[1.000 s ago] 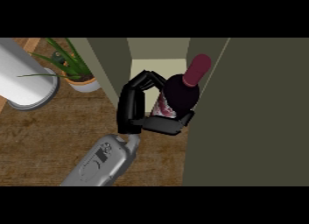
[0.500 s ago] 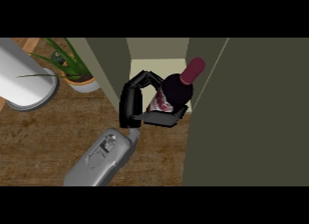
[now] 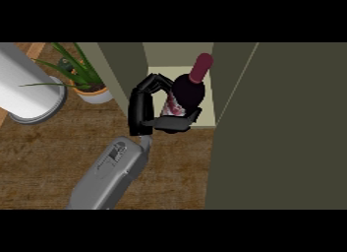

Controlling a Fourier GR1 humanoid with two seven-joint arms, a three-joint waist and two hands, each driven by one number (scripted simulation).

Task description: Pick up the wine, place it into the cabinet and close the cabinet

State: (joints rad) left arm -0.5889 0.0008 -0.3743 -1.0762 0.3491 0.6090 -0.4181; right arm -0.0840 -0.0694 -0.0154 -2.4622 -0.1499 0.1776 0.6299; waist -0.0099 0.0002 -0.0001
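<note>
A dark wine bottle (image 3: pixel 185 93) was held by the hand (image 3: pixel 148 106), whose fingers were curled round the body while the thumb was laid across its lower part. Which arm this was could not be settled for certain; it was taken as the left, coming in from the lower left of the cabinet (image 3: pixel 277 128). No other hand was seen.

The bottle was seen tilted, its red cap leaning toward the back of the cabinet, with the body at the mouth of the pale inner shelf (image 3: pixel 209 106), between the cabinet's left wall and the open door (image 3: pixel 292 147). Whether the base was touching the shelf could not be told.

The step in hand was judged to be the placing. To do it well, the bottle should be brought upright before release, so that the base is set flat on the shelf. It should be carried deep enough that the door can swing past it. The fingers should be opened only once the base is borne, and drawn out sideways, clear of the neck.

A plant (image 3: pixel 85 81) and a white cylinder (image 3: pixel 16 83) stood on the desk (image 3: pixel 52 157), left of the cabinet.
</note>
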